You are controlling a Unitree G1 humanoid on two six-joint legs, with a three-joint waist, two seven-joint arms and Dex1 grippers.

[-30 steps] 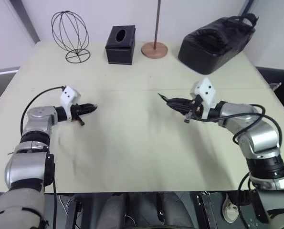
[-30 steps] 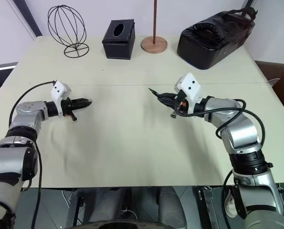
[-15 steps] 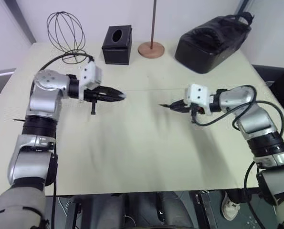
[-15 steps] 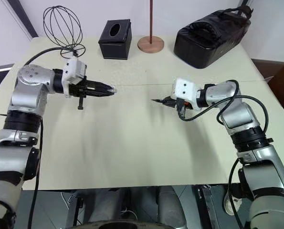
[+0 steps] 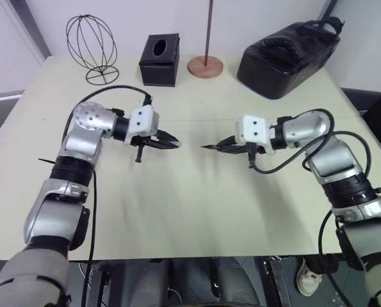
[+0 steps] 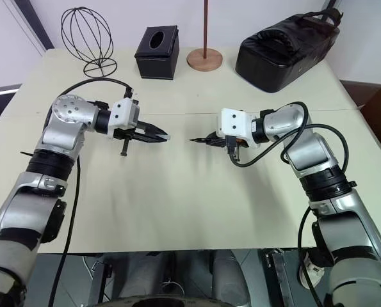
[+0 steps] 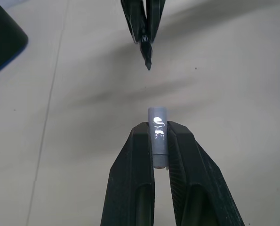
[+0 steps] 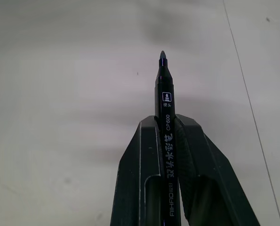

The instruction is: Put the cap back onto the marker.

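Grey cap: I see it pinched in my left end effector, clamped tight.
Marker: gripped by my right end effector, tip facing the cap, a gap between.

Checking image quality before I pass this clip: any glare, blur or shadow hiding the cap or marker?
Left wrist view: a bright glare spot on the cap, its edges still clear; the marker tip slightly soft, with a smeared shadow on the table. Right wrist view: marker print sharp, table behind it streaked. Eye views: soft, even light with faint shadows; both things look tiny.
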